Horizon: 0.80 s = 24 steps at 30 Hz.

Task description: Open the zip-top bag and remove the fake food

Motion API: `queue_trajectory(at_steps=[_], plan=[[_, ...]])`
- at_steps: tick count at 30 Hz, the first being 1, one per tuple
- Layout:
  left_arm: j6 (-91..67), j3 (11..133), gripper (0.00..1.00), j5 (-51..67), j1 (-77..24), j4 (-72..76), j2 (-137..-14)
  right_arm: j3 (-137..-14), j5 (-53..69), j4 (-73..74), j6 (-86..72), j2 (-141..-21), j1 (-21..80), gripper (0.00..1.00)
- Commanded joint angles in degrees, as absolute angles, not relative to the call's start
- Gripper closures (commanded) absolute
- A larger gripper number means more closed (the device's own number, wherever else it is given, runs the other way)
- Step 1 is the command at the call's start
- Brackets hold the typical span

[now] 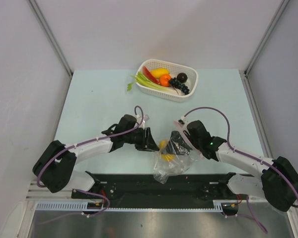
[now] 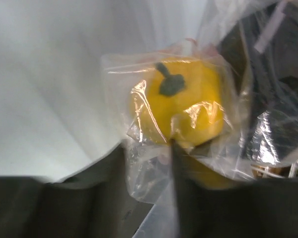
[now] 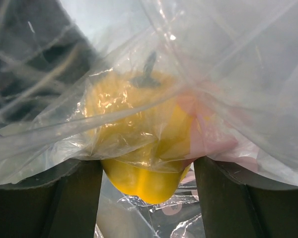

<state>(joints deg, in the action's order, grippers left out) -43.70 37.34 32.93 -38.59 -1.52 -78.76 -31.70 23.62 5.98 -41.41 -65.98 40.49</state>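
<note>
Left gripper (image 1: 151, 141) is out at table centre, its arm stretched low from the left, forearm angled inward and wrist turned toward the clear, crinkly zip-top bag (image 1: 173, 162). Its dark fingers (image 2: 89, 193) stand apart, and a fold of bag film hangs in the gap between them; nothing looks pinched tight. Over on the other side, the right arm mirrors it, elbow bent, cable arcing above, and the right gripper (image 1: 179, 143) is nosed into the bag's far edge. Its fingers (image 3: 248, 198) are spread wide and film drapes over both. A yellow plastic pepper with a dark green stem (image 2: 181, 101) fills the space between them. Whether they press on it, I cannot tell. That pepper sits inside the bag, beside a pinkish strip (image 3: 208, 136). The bag hangs crumpled above the pale green table (image 1: 99, 99), right between both grippers. Well beyond, a white perforated basket (image 1: 186, 94) holds more bright fake food (image 1: 161, 77).
</note>
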Motion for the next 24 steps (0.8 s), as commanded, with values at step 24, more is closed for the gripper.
queue_trajectory(at_steps=[24], plan=[[-42.10, 41.92, 1.00, 0.36, -33.66, -26.80, -79.02, -40.77, -4.29, 45.07, -39.73, -34.02, 40.17, 1.00]])
